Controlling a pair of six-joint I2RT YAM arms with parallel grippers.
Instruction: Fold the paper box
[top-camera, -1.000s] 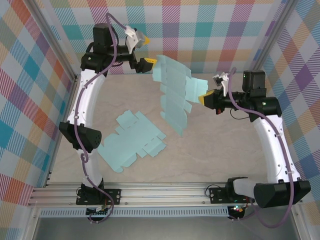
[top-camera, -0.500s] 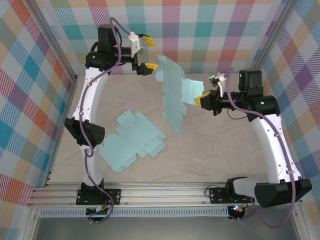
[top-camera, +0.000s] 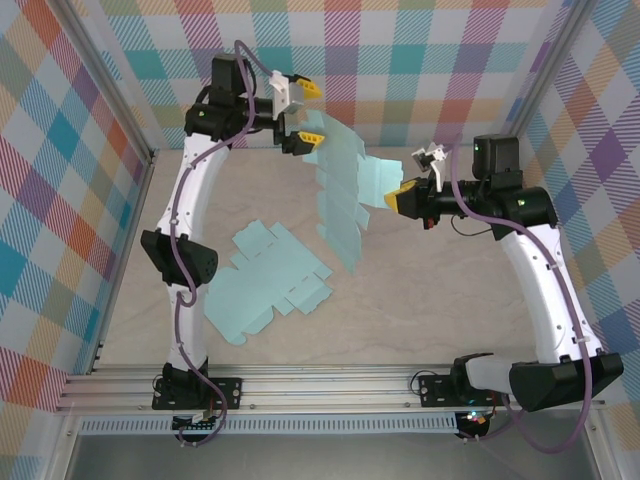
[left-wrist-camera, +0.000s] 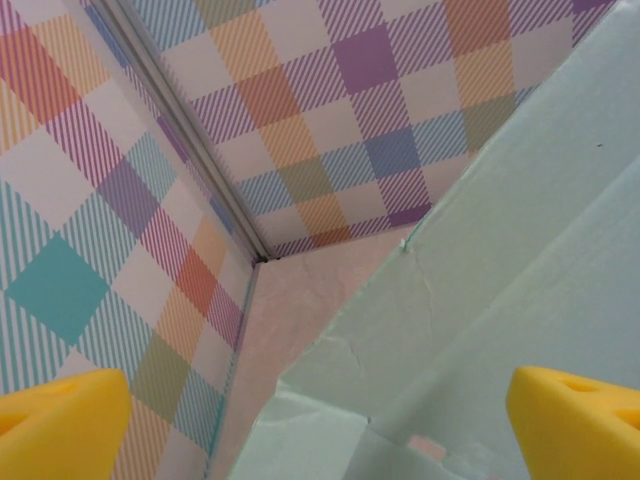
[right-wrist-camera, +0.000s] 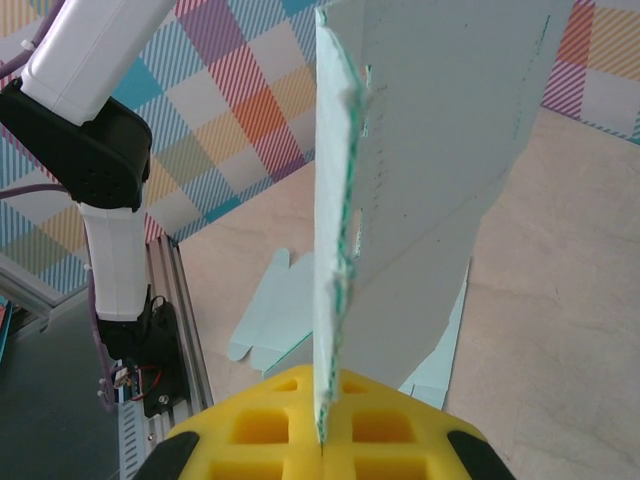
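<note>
Pinches the right gripper (top-camera: 400, 197) tight on a right-hand flap of the paper box (top-camera: 345, 190), an unfolded pale-green sheet. Holds it upright in the air. Spreads the left gripper (top-camera: 312, 113) wide, released, just beside that sheet's far upper corner; cannot tell whether touching. Below the held sheet, toward the left arm's side: a second flat blank (top-camera: 265, 285) on the table (top-camera: 430, 300).

Left fingers (top-camera: 311, 134) gape wide, raised far back; right fingers (top-camera: 404, 198) are pinched tight.
</note>
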